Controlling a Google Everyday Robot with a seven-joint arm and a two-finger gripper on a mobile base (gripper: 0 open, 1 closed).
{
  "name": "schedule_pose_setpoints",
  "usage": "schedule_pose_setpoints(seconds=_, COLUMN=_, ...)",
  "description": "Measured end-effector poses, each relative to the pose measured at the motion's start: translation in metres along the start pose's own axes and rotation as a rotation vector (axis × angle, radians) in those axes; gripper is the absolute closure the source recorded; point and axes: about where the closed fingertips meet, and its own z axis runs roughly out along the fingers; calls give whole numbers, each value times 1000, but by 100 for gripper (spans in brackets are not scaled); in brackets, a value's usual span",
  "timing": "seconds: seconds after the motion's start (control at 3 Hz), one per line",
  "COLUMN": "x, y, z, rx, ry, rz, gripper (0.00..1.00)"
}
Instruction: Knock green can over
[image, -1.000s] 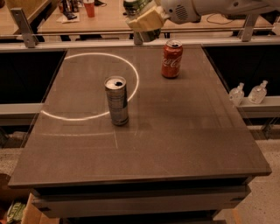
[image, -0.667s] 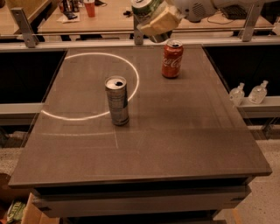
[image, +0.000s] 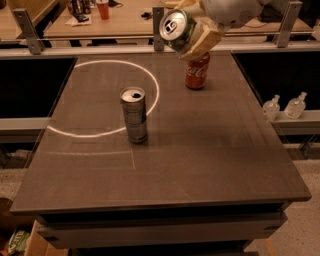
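The green can (image: 179, 30) is off the table, tilted so its silver top with pull tab faces the camera. My gripper (image: 192, 31) is shut on it, with a beige finger (image: 204, 41) along its right side, at the far side of the table above the red Coca-Cola can (image: 197, 73). The arm (image: 232, 10) comes in from the top right. The can's lower end is hidden behind the finger.
A taller slim silver-grey can (image: 134, 115) stands upright left of centre on the dark table (image: 210, 150), by a white circle marking (image: 150, 80). Two small clear bottles (image: 285, 106) sit on a ledge to the right. A rail and a cluttered desk lie behind.
The gripper with the green can has moved right and nearer the Coca-Cola can, and the can has tilted further so its top faces the camera. Both cans on the table have not moved.
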Motion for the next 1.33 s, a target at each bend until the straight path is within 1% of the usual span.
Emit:
schedule_pose_setpoints(seconds=0.33, x=12, y=40, z=12, rx=-197, ry=25, rz=-75, gripper=100)
schedule_pose_setpoints(seconds=0.67, x=18, y=80, z=20, rx=-333, ry=79, rz=-151, gripper=100)
schedule_pose_setpoints(seconds=1.0, x=23, y=109, z=37, rx=-404, ry=190, rz=-229, gripper=100)
schedule_pose_setpoints(seconds=1.33, x=26, y=123, z=58, rx=-412, ry=269, rz=-290, gripper=100)
